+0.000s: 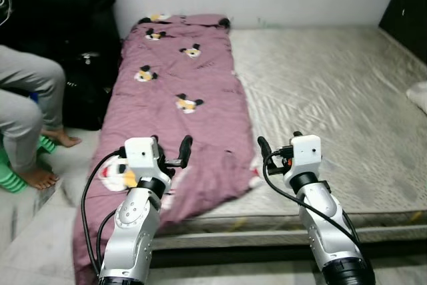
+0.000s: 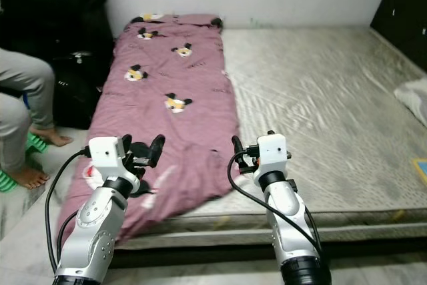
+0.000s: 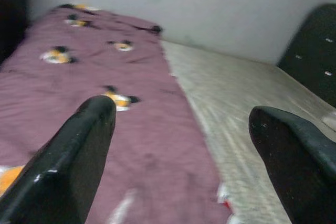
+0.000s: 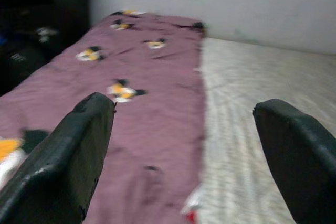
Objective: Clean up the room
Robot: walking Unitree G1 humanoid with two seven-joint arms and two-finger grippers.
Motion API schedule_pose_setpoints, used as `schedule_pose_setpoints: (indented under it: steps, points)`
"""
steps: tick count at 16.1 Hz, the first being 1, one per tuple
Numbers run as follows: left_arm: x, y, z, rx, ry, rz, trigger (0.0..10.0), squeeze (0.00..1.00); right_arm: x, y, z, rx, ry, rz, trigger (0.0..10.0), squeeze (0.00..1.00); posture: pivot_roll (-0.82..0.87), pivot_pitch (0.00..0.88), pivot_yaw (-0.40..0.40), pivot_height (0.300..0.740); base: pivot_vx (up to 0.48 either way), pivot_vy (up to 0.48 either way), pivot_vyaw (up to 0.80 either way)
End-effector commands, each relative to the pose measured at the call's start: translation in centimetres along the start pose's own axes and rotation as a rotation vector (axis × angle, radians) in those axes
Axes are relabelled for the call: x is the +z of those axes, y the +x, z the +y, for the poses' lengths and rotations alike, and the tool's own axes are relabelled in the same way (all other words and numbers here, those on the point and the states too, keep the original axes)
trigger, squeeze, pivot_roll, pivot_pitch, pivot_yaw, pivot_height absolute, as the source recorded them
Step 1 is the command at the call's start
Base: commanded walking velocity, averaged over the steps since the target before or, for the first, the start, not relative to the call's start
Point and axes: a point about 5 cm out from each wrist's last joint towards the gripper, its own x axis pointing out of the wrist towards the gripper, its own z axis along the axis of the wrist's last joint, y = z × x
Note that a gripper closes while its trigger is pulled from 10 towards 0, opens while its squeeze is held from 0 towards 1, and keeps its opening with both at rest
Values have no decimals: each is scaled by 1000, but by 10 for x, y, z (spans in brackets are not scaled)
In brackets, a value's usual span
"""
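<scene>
Sitting at the far left, a person [image 1: 27,108] rested bare feet on the floor by a green stool [image 1: 27,165], with a dark bag [image 1: 87,88] between them and the low mattress [image 1: 333,98]. Next came the maroon cartoon-print blanket [image 1: 180,91], which lay lengthwise along the mattress's left side, its far end at the wall and its near end spilling over the front edge toward the floor. The left gripper [image 1: 175,158] hovered above that near end, fingers spread wide and holding nothing; the left wrist view looked up the cloth between them. To its right, the right gripper [image 1: 275,154] hung over the blanket's right border where it met bare mattress, jaws likewise apart and empty. At the far right edge lay a pale pillow [image 1: 419,95], well clear of both arms.

The blanket appeared thin, soft and light, likely to sag, slide and bunch rather than keep any shape. The sensible holds seemed to be its two near corners or the near hem, one per gripper, pinching a fold of cloth so that it would not slip free.
</scene>
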Motion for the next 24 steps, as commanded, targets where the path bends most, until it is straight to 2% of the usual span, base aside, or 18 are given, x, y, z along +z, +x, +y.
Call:
schedule_pose_setpoints:
  steps: [1,10,21,24]
  points:
    - [2,0,4,19,-6,-10,10000,0,6,4,9,37,-6,-27,10000,0,23,32,15,740,0,480,638]
    - [5,-2,1,-18,2,-45,10000,0,4,4,11,41,-7,-24,10000,0,26,37,16,740,0,53,72]
    - [6,-2,0,-32,4,-46,10000,0,3,4,9,30,-16,-20,10000,0,23,42,18,740,391,0,0]
    - [8,0,-3,-26,-9,-54,10000,0,3,5,8,28,-18,-18,10000,0,22,42,17,740,104,0,0]
